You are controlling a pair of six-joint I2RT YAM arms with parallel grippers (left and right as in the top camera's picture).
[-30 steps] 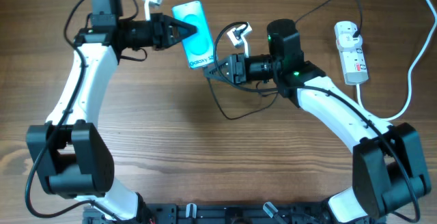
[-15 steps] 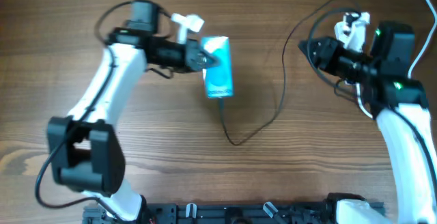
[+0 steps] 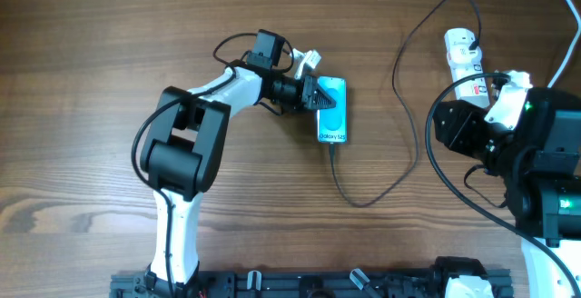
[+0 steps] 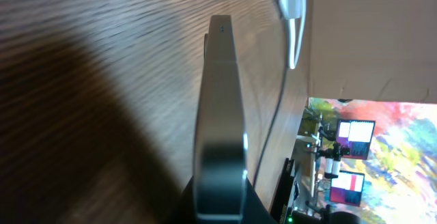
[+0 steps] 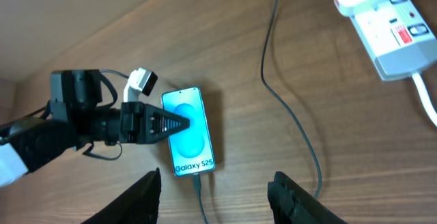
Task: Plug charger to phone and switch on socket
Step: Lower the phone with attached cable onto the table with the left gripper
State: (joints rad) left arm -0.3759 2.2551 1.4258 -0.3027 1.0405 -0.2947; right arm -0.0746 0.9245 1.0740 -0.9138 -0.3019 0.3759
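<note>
Lying screen-up near the middle of the tabletop (image 3: 136,44), the phone (image 3: 332,112) has its turquoise face to the ceiling and its bottom end pointing toward the robot. The left fingers (image 3: 309,94) are clamped on its upper left edge, one over the glass and one beneath. That hold most likely serves to steady the phone so the connector does not work loose. Whether the phone rests on the wood or hangs just above it cannot be told.

The charger cable (image 3: 363,204) runs from the phone's bottom end, where it appears to be plugged in. It sags in a loop toward the robot, then climbs to the black plug on the power strip (image 3: 467,71) at the far right. With the cable seemingly seated, the step left looks to be the red switch (image 5: 408,34).

The right fingers (image 5: 147,197) stand apart with nothing between them, raised over the tabletop near the strip and free to press that switch.

The right wrist view shows the switch, the white lead (image 5: 425,104) leaving the strip, and the cable meeting the phone. The left wrist view gives only the phone edge-on, a thin strip running out from the fingers. The overhead view alone lays out the cable's whole run.
</note>
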